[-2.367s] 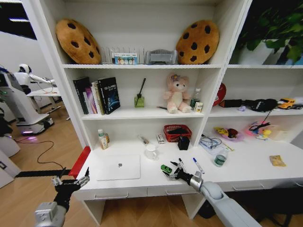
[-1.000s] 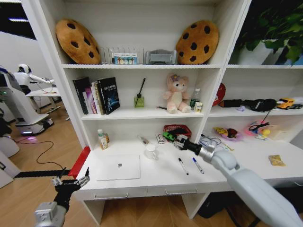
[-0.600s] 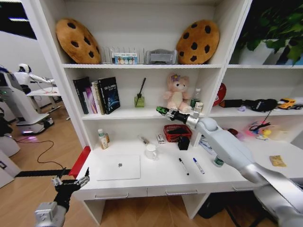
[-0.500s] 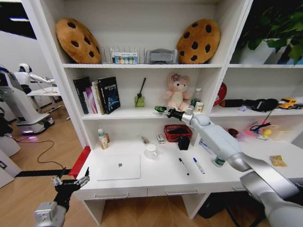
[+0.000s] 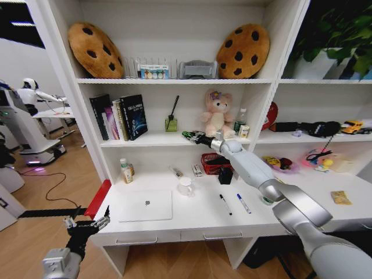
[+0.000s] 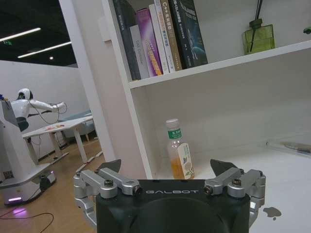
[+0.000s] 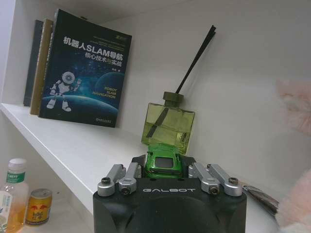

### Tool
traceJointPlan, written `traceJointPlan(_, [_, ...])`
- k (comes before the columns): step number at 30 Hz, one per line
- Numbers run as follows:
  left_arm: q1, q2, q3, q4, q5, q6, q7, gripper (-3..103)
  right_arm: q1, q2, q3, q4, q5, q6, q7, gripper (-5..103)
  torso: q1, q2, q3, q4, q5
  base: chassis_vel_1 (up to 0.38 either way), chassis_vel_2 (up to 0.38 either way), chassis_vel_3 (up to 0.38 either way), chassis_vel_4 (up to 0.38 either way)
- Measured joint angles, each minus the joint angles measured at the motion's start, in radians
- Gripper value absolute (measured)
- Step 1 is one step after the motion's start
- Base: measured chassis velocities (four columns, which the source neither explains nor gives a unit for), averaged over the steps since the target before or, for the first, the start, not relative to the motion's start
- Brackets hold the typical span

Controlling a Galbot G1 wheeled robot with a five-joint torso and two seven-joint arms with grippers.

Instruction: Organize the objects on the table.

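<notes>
My right gripper (image 5: 190, 136) is shut on a tiny green toy car (image 5: 187, 136) and holds it just above the middle shelf, between the green reed diffuser (image 5: 171, 123) and the pink teddy bear (image 5: 217, 114). In the right wrist view the car (image 7: 164, 162) sits between the fingers, right in front of the diffuser (image 7: 167, 127). On the white table (image 5: 192, 220) lie a silver laptop (image 5: 145, 205), two pens (image 5: 225, 204) and a yellow packet (image 5: 340, 197). My left gripper (image 5: 86, 224) hangs open, low off the table's left front corner.
A white mug (image 5: 186, 186), a black item (image 5: 225, 175) and a red basket (image 5: 210, 163) stand at the table's back. An orange drink bottle (image 6: 180, 155) is by the left wall. Books (image 5: 119, 117) fill the shelf's left end. Colourful clutter (image 5: 279, 164) lies at the right.
My right gripper lifted the green car off the table to the middle shelf, then moved it left toward the diffuser. The left arm stayed still.
</notes>
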Motion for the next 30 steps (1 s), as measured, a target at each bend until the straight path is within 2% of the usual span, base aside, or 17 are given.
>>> traceJointPlan(2, [0.000, 0.000, 0.000, 0.000, 0.000, 0.000, 0.000, 100, 0.000, 0.001, -0.005, 0.002, 0.012, 0.002, 0.028, 37, 0.000, 0.000, 0.000, 0.0002, 0.0001, 0.000, 0.000, 0.000, 0.000])
traceJointPlan(4, [0.000, 0.000, 0.000, 0.000, 0.000, 0.000, 0.000, 100, -0.001, 0.003, -0.006, 0.005, 0.024, 0.004, 0.039, 43, 0.000, 0.000, 0.000, 0.0001, 0.0001, 0.000, 0.000, 0.000, 0.000])
traceJointPlan(6, [0.000, 0.000, 0.000, 0.000, 0.000, 0.000, 0.000, 100, -0.004, 0.009, -0.007, 0.015, 0.054, 0.004, 0.059, 54, 0.000, 0.000, 0.000, 0.0005, 0.0001, 0.000, 0.000, 0.000, 0.000])
traceJointPlan(7, [0.000, 0.000, 0.000, 0.000, 0.000, 0.000, 0.000, 100, -0.004, 0.009, -0.007, 0.015, 0.054, 0.004, 0.059, 54, 0.000, 0.000, 0.000, 0.0005, 0.0001, 0.000, 0.000, 0.000, 0.000])
traceJointPlan(10, [0.000, 0.000, 0.000, 0.000, 0.000, 0.000, 0.000, 100, -0.010, -0.013, 0.001, 0.051, 0.074, 0.004, 0.060, 71, 0.000, 0.000, 0.000, 0.0005, 0.0000, 0.000, 0.000, 0.000, 0.000])
traceJointPlan(15, [0.000, 0.000, 0.000, 0.000, 0.000, 0.000, 0.000, 100, -0.035, -0.053, 0.050, 0.128, 0.069, 0.004, 0.059, 81, 0.000, 0.000, 0.000, 0.0002, 0.0002, 0.000, 0.000, 0.000, 0.000])
traceJointPlan(18, [0.000, 0.000, 0.000, 0.000, 0.000, 0.000, 0.000, 100, -0.109, -0.147, 0.097, 0.340, 0.086, -0.034, 0.206, 96, 0.000, 0.000, 0.000, 0.0005, 0.0002, 0.000, 0.000, 0.000, 0.000])
traceJointPlan(19, [0.000, 0.000, 0.000, 0.000, 0.000, 0.000, 0.000, 100, -0.109, -0.147, 0.097, 0.340, 0.086, -0.034, 0.206, 96, 0.000, 0.000, 0.000, 0.0005, 0.0002, 0.000, 0.000, 0.000, 0.000])
traceJointPlan(21, [0.000, 0.000, 0.000, 0.000, 0.000, 0.000, 0.000, 100, -0.217, -0.244, 0.137, 0.581, 0.108, -0.054, 0.321, 100, 0.000, 0.000, 0.000, 0.0001, 0.0002, 0.000, 0.000, 0.000, 0.000])
traceJointPlan(22, [0.000, 0.000, 0.000, 0.000, 0.000, 0.000, 0.000, 100, -0.284, -0.287, 0.174, 0.687, 0.116, -0.061, 0.363, 100, 0.000, 0.000, 0.000, 0.0008, 0.0001, 0.000, 0.000, 0.000, 0.000])
traceJointPlan(23, [0.000, 0.000, 0.000, 0.000, 0.000, 0.000, 0.000, 100, -0.284, -0.287, 0.174, 0.687, 0.116, -0.061, 0.363, 100, 0.000, 0.000, 0.000, 0.0008, 0.0001, 0.000, 0.000, 0.000, 0.000])
traceJointPlan(25, [0.000, 0.000, 0.000, 0.000, 0.000, 0.000, 0.000, 100, -0.522, -0.402, 0.323, 0.959, 0.120, -0.081, 0.447, 100, 0.000, 0.000, 0.000, 0.0008, 0.0003, 0.000, 0.000, 0.000, 0.000])
traceJointPlan(26, [0.000, 0.000, 0.000, 0.000, 0.000, 0.000, 0.000, 100, -0.522, -0.402, 0.323, 0.959, 0.120, -0.081, 0.447, 100, 0.000, 0.000, 0.000, 0.0008, 0.0003, 0.000, 0.000, 0.000, 0.000])
traceJointPlan(27, [0.000, 0.000, 0.000, 0.000, 0.000, 0.000, 0.000, 100, -0.700, -0.459, 0.446, 1.080, 0.103, -0.061, 0.483, 100, 0.000, 0.000, 0.000, -0.0005, 0.0004, 0.000, 0.000, 0.000, 0.000])
traceJointPlan(28, [0.000, 0.000, 0.000, 0.000, 0.000, 0.000, 0.000, 100, -0.844, -0.479, 0.568, 1.151, 0.080, -0.040, 0.497, 100, 0.000, 0.000, 0.000, -0.0008, 0.0008, 0.000, 0.000, 0.000, 0.000])
traceJointPlan(29, [0.000, 0.000, 0.000, 0.000, 0.000, 0.000, 0.000, 100, -0.844, -0.479, 0.568, 1.151, 0.080, -0.040, 0.497, 100, 0.000, 0.000, 0.000, -0.0008, 0.0008, 0.000, 0.000, 0.000, 0.000])
traceJointPlan(30, [0.000, 0.000, 0.000, 0.000, 0.000, 0.000, 0.000, 100, -1.000, -0.477, 0.721, 1.222, 0.050, -0.025, 0.500, 100, 0.000, 0.000, 0.000, -0.0005, 0.0007, 0.000, 0.000, 0.000, 0.000])
